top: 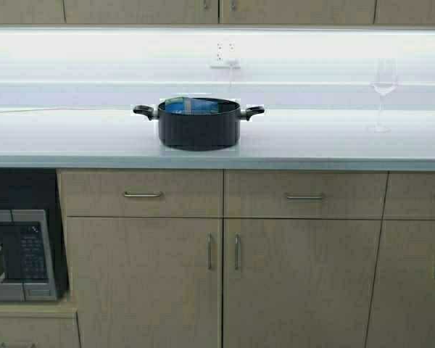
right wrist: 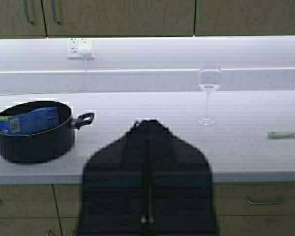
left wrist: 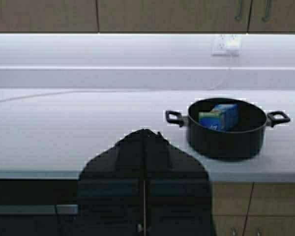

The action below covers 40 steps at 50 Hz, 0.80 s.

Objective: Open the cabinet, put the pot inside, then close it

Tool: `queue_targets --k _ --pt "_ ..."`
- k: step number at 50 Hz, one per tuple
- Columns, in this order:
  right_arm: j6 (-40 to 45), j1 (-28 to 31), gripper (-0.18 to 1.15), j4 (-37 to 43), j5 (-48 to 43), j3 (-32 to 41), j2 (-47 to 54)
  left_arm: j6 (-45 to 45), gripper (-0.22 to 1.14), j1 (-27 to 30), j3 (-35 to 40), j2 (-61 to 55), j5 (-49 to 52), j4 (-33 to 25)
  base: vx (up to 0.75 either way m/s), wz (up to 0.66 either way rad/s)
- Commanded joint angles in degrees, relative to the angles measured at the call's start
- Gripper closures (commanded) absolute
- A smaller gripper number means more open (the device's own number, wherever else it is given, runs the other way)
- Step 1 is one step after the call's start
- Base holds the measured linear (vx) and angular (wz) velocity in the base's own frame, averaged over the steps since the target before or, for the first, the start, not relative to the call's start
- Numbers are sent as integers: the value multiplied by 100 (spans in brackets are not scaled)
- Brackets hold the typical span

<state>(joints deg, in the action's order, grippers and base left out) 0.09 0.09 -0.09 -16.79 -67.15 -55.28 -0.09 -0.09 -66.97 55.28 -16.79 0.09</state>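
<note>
- The pot is a wide, low, round black vessel with two loop side handles, standing upright on the pale, smooth countertop, roughly midway along it and close to the front edge.
- A small blue printed box sits inside it.
- The cabinet hangs above the backsplash, tan wood-grain doors shut, slim vertical bar handles at their lower inner edges.
- A clear stemmed wine glass stands well apart toward the bench's right end; bare counter lies between it and the pot.
- The left gripper and the right gripper hang low before the bench front, each with fingers pressed together, holding nothing.
- A white wall socket sits behind the pot.
</note>
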Motion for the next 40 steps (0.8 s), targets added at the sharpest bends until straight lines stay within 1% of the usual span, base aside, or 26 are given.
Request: queue_targets --k 1,3,5,12,22,31,40 --pt "0 35 91 -9 -9 -114 62 -97 93 -79 0 -255 -88 9 3 3" --pt "-9 35 87 -18 -9 -158 70 -123 87 -97 53 -352 -88 18 3 4" --pt "-44 35 88 -18 -9 -167 62 -176 84 -114 97 -448 -88 26 5 6" --pt "-53 -132 92 -18 0 -193 -18 -448 90 -123 149 -554 -123 167 8 7" --pt "-18 -185 92 -18 9 -220 -149 -861 89 -132 88 -554 -316 650 17 1" --pt "-9 -185 92 -26 9 -97 211 -940 89 -132 70 -448 -325 668 21 -7" --pt "-26 -229 92 -79 44 -123 105 -905 89 -132 88 -519 -325 668 27 1"
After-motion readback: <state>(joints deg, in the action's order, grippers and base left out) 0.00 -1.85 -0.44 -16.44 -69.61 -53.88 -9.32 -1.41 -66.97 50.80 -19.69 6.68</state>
